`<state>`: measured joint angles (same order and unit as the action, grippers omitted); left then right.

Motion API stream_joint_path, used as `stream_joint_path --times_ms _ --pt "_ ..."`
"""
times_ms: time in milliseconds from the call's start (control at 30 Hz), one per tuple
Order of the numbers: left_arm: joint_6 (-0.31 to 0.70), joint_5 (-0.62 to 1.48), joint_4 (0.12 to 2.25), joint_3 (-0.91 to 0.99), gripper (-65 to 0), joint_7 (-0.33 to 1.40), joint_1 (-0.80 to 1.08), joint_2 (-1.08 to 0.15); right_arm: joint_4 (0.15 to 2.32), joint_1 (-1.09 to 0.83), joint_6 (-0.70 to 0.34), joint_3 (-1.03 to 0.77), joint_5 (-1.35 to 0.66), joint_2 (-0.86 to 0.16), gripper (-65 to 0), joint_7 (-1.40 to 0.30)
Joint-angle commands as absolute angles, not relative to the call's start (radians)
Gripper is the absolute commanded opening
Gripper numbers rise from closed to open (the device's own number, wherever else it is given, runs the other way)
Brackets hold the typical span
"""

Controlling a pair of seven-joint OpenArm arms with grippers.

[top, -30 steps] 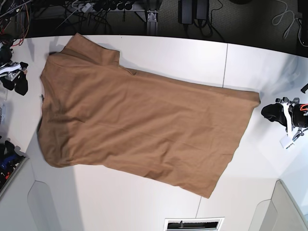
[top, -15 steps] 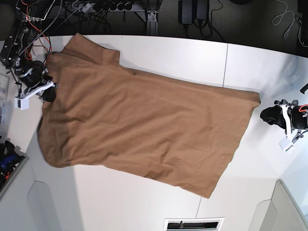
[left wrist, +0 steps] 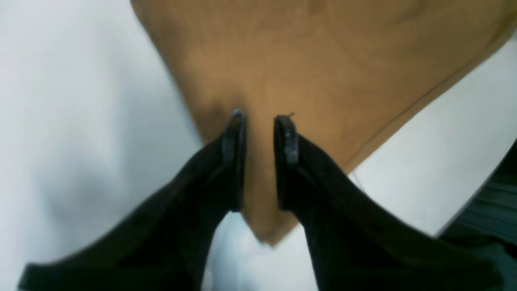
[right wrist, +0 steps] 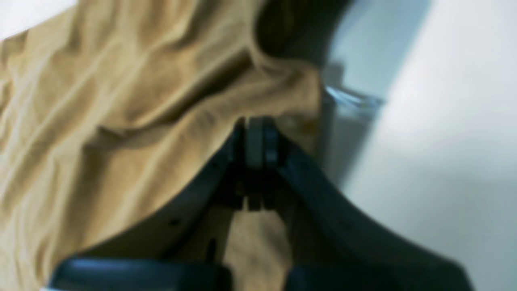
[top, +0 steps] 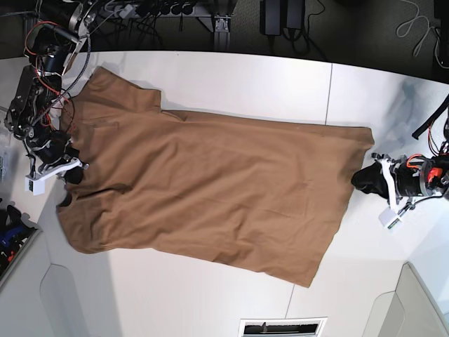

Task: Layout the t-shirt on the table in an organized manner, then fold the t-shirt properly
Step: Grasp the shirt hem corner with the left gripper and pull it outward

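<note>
The tan-brown t-shirt (top: 210, 182) lies spread flat across the white table (top: 245, 77), collar end at the left, hem at the right. My right gripper (top: 70, 172) sits at the shirt's left edge. In the right wrist view its fingers (right wrist: 255, 125) are pressed together with wrinkled cloth (right wrist: 101, 101) bunched at the tips. My left gripper (top: 356, 179) is above the hem. In the left wrist view it (left wrist: 260, 121) stands over a hem corner (left wrist: 303, 60), fingers a narrow gap apart with cloth showing between them.
A thin dark seam (top: 328, 95) crosses the table at the right. Cables and electronics (top: 42, 42) crowd the far left corner. Grey panels (top: 70, 295) (top: 421, 302) sit at both near corners, with a vent slot (top: 280, 326) at the front edge.
The right gripper came in from the table's left edge onto the shirt's collar side, and the shirt shifted left. The left gripper moved left above the hem.
</note>
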<state>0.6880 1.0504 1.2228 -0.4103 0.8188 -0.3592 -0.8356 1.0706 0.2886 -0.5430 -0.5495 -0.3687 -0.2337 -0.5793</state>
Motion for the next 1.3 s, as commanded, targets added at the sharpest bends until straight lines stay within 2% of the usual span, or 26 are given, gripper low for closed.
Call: stream_joint_path --times_ms 0,67,167,367,433,533,767,933,1133,1267 --pt "0.698 1.032 1.232 -0.398 -49.8 0.763 -0.406 -0.844 1.104 0.308 -0.55 -0.552 -0.395 -0.253 -65.0 -0.575" --pt "0.698 0.933 1.227 -0.398 -49.9 0.677 -0.44 -0.806 1.147 0.292 -0.55 -0.562 -0.429 -0.252 -65.0 -0.619" --pt "0.589 0.794 1.21 -0.398 -49.9 0.571 -0.482 -0.747 1.256 0.233 -0.55 -0.585 -0.524 -0.251 -65.0 -0.68" --pt "0.501 0.668 1.035 -0.398 -50.4 0.509 -0.58 -0.589 1.454 0.071 -0.55 -0.644 -0.595 -0.252 -65.0 -0.768" --pt "0.463 0.644 0.967 -0.398 -54.5 0.489 -0.611 -0.539 1.493 0.007 -0.55 -0.669 -0.633 -0.249 -65.0 -0.768" --pt "0.434 0.586 0.871 -0.398 -64.0 0.439 -0.649 -0.478 1.552 -0.081 -0.554 -0.72 -0.67 -0.231 -65.0 -0.771" --pt "0.429 0.513 0.664 -0.398 -65.0 0.336 -0.693 -0.387 1.647 -0.217 -0.562 -0.811 -0.725 -0.184 -65.0 -0.805" --pt "0.429 0.488 0.573 -0.398 -65.0 0.334 -0.694 -0.381 1.649 -0.242 -0.562 -0.812 -0.726 -0.185 -65.0 -0.806" --pt "0.431 0.502 0.567 -0.398 -65.0 0.436 -0.661 -0.464 1.65 -0.241 -0.562 -0.812 -0.727 -0.185 -65.0 -0.805" --pt "0.503 0.588 0.57 -0.398 -65.0 0.454 -0.62 -0.524 1.65 -0.239 -0.562 -0.811 -0.749 -0.185 -65.0 -0.804"
